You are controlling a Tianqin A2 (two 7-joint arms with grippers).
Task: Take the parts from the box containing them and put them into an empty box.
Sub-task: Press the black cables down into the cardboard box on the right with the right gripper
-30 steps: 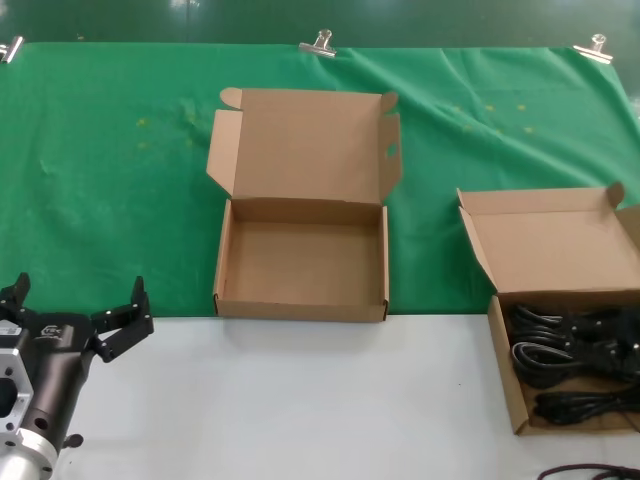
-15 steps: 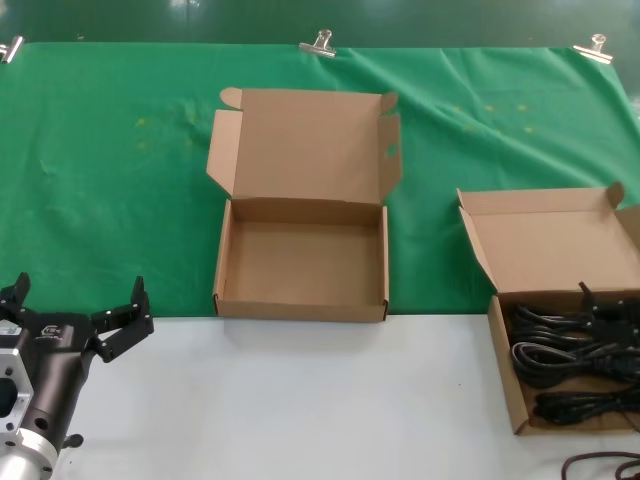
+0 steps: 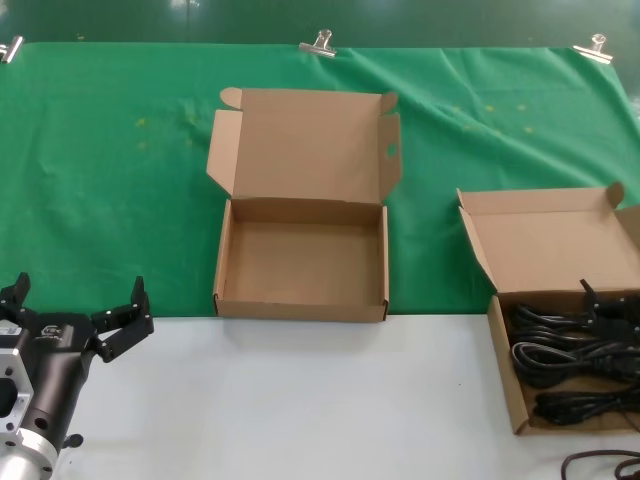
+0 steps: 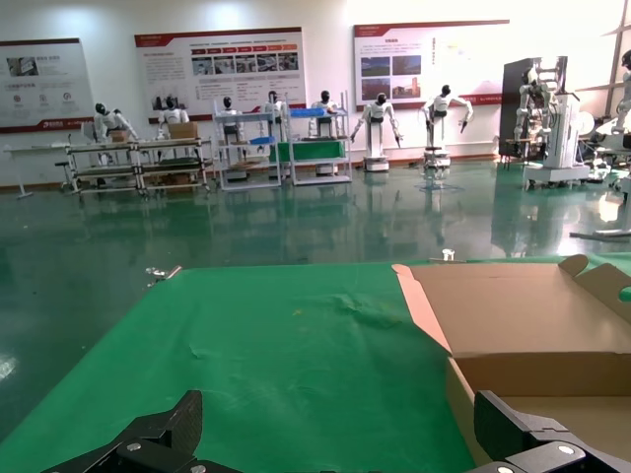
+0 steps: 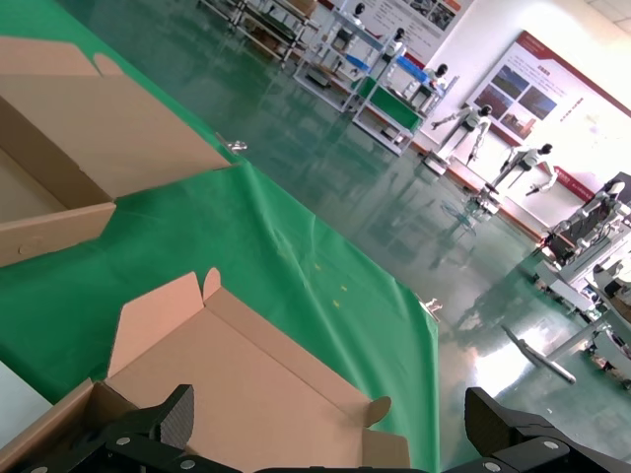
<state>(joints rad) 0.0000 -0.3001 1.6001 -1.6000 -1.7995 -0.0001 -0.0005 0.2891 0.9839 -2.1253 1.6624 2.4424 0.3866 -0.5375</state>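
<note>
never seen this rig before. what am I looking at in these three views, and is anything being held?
It's a two-armed robot. The head view looks down from its head at the work surface; the other two come from cameras on each wrist, looking past the fingers.

On the surface, partly covered by a green cloth, sit two open cardboard boxes. The empty box is in the middle. The box containing them, on the robot's right, holds the parts: black power cables in loose bundles.

The left gripper waits open at the near left, holding nothing. The right gripper is out of the head view, open; no cable is visibly held.
</note>
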